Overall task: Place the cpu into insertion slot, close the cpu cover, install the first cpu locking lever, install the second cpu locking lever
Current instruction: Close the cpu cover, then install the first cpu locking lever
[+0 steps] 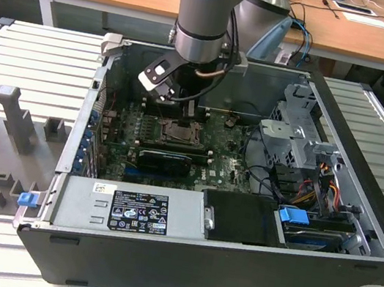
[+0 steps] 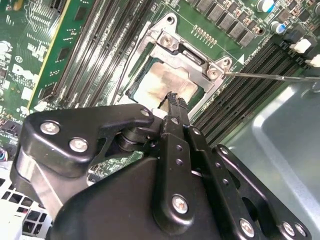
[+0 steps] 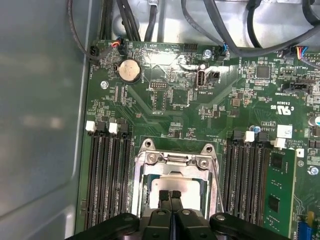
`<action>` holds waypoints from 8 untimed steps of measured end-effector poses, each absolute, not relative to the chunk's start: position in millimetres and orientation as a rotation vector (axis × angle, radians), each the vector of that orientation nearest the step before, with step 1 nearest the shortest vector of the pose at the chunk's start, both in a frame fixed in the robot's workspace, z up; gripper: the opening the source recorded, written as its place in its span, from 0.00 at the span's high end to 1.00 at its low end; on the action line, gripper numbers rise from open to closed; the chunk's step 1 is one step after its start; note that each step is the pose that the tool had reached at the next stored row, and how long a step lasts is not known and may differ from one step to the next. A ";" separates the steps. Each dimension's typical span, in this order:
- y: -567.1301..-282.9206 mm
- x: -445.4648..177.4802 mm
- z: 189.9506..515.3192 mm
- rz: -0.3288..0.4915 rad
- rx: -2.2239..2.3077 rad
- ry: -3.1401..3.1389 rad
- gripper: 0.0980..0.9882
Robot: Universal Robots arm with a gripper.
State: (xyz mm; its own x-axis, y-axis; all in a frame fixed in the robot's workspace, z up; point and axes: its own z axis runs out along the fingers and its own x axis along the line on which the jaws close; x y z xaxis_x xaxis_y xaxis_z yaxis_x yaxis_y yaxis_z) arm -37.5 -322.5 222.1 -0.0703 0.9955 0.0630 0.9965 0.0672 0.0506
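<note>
Tool [image 3: 171, 194] fingers are pressed together with nothing between them, tips directly over the near edge of the cpu [image 3: 192, 186]. The cpu lies flat in the insertion slot [image 1: 179, 132] at the middle of the green motherboard [image 3: 165, 110]. The cpu cover [image 3: 142, 175] lies down around the chip, framing it. One thin wire lever [image 2: 270, 76] projects sideways from the socket corner, across the memory slots [image 3: 107, 175].
</note>
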 end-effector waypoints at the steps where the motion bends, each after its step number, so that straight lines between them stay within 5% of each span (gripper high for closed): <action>1: -322.5 -37.5 223.6 -0.125 -2.134 -2.286 0.99; 8: -322.5 -37.5 234.5 -0.125 -2.134 -2.286 0.99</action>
State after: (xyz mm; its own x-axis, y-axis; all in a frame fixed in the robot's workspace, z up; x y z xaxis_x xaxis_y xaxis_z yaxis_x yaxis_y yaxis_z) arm -37.5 -322.5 234.5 -0.0703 0.9955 0.0631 0.9965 0.0672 0.0506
